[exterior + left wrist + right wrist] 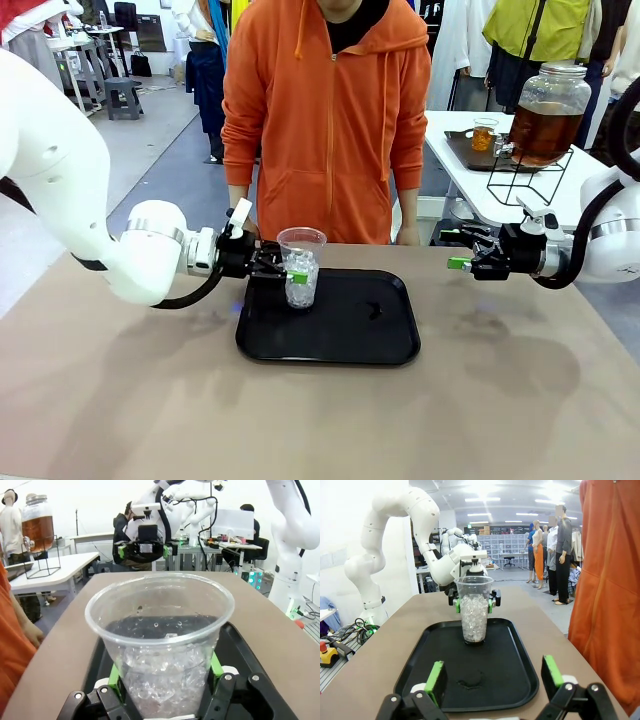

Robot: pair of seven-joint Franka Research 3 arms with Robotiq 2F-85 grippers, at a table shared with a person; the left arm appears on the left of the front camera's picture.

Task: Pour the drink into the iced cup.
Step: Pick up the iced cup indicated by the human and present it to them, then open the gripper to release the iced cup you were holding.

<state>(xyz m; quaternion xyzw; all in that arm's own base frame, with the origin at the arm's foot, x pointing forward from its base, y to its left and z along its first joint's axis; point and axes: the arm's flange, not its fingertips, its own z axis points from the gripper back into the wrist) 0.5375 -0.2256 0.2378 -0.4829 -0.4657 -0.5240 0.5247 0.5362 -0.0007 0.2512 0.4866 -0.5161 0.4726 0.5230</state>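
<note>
Counter [500,400] space is being taken up at the middle by a black tray [370,335]. The iced cup [301,265] is being carried upright on the tray's left part, near its far edge. The cup is being clamped low on its wall by the left claw [287,273], with green pads [115,676] pressed to either side. The step in hand is judged to be picking up the cup for the pour. The thin plastic is best being squeezed only lightly, with the rim left level and uncovered, since a harder pinch could buckle it and spill ice.

The far side is being occupied by a person [325,120] in an orange hoodie, one hand [407,235] being rested at the counter's edge. The drink [540,135], tea-coloured, is being stored in a glass jar [550,95] on a wire stand [520,180] on a white side counter [470,190] behind, well apart from the cup. The right claw [455,250] is being held empty, fingers apart, just right of the tray. Nothing is being placed between it and the cup.
</note>
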